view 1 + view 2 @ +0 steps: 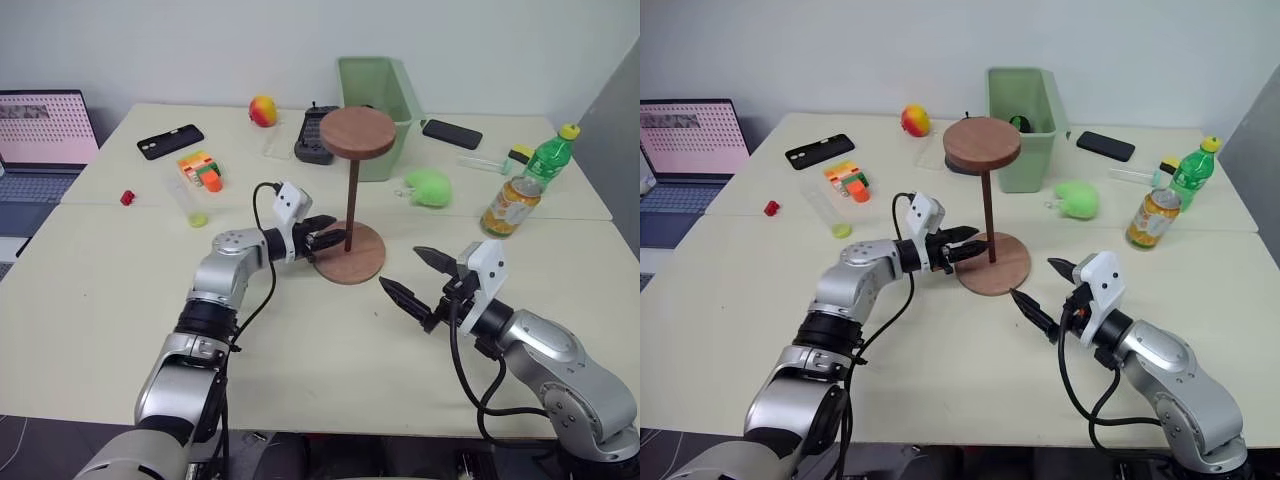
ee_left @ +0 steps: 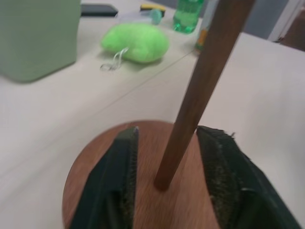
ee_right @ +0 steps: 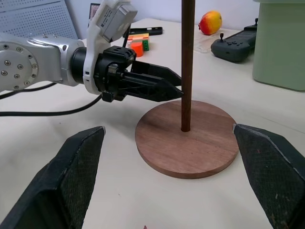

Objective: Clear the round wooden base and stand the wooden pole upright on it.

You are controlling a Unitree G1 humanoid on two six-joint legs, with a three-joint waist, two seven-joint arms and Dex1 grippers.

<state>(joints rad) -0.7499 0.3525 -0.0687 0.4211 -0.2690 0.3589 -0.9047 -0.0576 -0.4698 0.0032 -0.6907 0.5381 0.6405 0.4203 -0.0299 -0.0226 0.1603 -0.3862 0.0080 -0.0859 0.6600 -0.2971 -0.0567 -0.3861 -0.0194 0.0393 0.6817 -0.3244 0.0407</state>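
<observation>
The wooden pole (image 1: 351, 205) stands upright in the round wooden base (image 1: 352, 262) — between the left gripper (image 1: 333, 240)'s parted fingers, untouched. The right gripper (image 1: 415, 277) waits nearby — spread wide, empty.

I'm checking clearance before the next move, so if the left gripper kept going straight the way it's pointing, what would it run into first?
Most likely the thin dark-brown wooden pole. It stands upright on the round reddish-brown wooden base, between the open fingers of the left gripper, so going straight on would bring the gripper's body against it, though the depth is uncertain.

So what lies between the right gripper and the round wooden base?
Nothing: bare table runs from the right gripper to the round wooden base, which the right wrist view shows plainly.
</observation>
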